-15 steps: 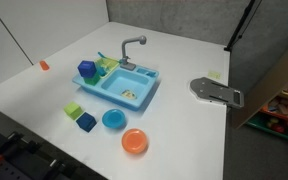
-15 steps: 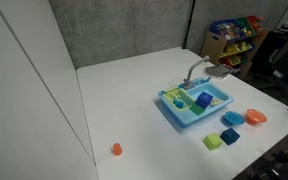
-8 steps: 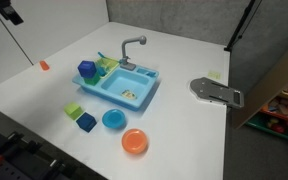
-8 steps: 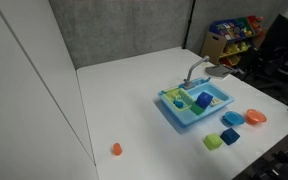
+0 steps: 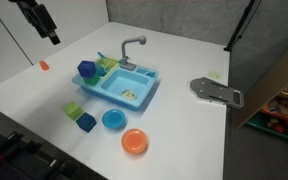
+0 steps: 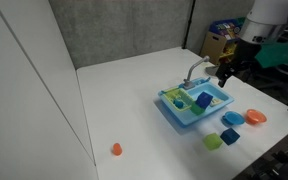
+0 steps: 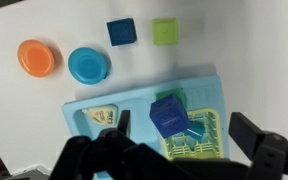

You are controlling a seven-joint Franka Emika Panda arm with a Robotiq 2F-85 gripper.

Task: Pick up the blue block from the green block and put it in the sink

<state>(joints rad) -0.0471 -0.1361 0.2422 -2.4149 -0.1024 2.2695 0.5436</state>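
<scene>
The dark blue block sits tilted on the green block, over the yellow-green rack in the drainer side of the light blue sink. It also shows in both exterior views. The sink has a grey faucet. My gripper is open and empty, high above the sink, with the blue block showing between its fingers in the wrist view. It also shows in both exterior views.
In front of the sink lie a mint-green block, a dark blue cube, a round blue dish and an orange dish. A small orange object lies far off. A grey flat fixture sits near the table edge.
My gripper has come into both exterior views and moved towards the sink. The blocks and dishes have not moved.
</scene>
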